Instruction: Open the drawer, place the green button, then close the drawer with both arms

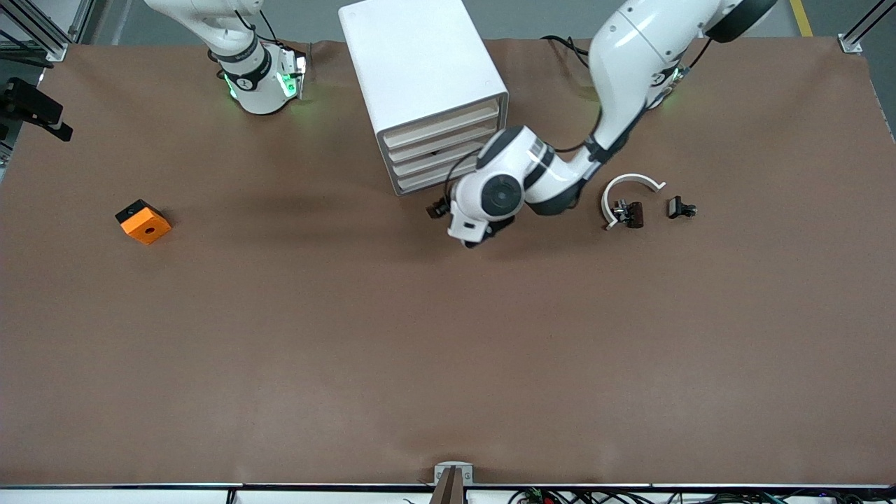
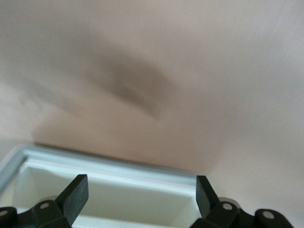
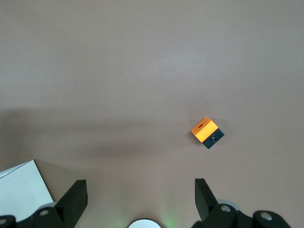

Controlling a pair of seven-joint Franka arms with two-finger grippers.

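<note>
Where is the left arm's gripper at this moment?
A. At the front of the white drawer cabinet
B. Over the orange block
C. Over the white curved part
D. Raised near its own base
A. In the front view the left gripper sits at the front of the white drawer cabinet, and the left wrist view shows its open fingers over a white drawer.

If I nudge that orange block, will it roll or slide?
The orange block looks boxy with flat faces, so it would probably slide, not roll. It seems rigid and small, likely light. It sits squat on the table, so tipping seems unlikely.
</note>
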